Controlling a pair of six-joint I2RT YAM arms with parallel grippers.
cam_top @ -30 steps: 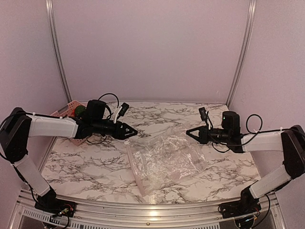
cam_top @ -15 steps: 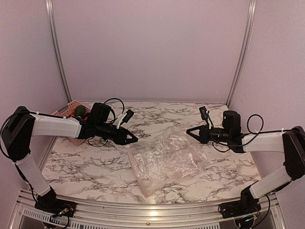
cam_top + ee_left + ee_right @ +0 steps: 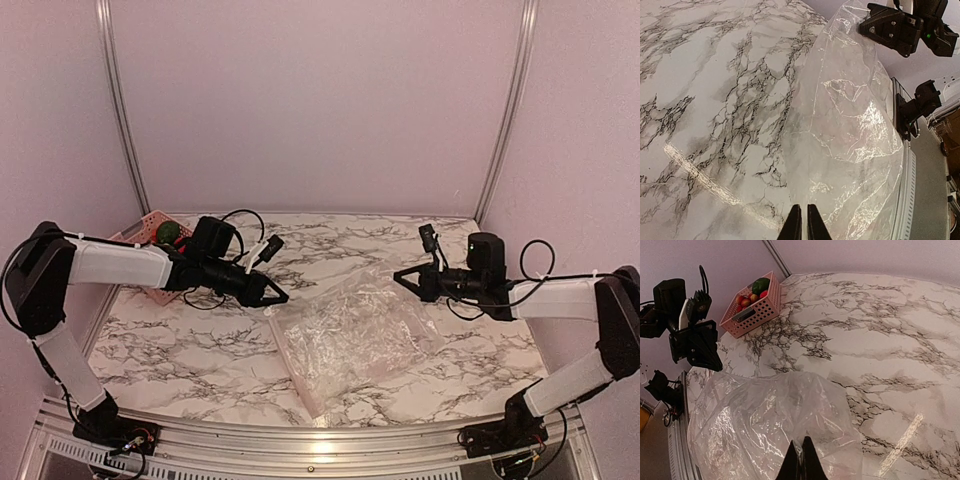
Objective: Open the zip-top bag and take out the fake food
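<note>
1. The zip-top bag [image 3: 350, 335] is lying crumpled in the middle of the counter [image 3: 170, 350]. Its near corner is reaching toward the counter's front edge and its far right corner is rising off the surface.
2. The right tool [image 3: 398, 276] is hovering right of centre with its jaws fully closed, pinching that raised corner. In the right wrist view the clear film is running straight up into the tips.
3. The left tool [image 3: 283, 298] is pointing in from the left edge, jaws pressed together right on the bag's left border. In the left wrist view the plastic appears to be running between the tips, so it seems to be gripping that edge.
4. The two tools are facing each other well apart, with the bag spanning the gap between them.
5. The fake food [image 3: 760, 286] is sitting in a pink basket [image 3: 752, 317] at the counter's far left corner, well apart from the bag and just behind the left arm [image 3: 110, 265].
6. Marbled surface is showing along the far edge behind the bag, across the front left corner, and toward the right edge beneath the right arm [image 3: 560, 298].
7. Pale walls [image 3: 320, 100] are closing in the counter on the left, far and right sides. A metal rail [image 3: 320, 440] is running along the front edge between the two arm bases.
</note>
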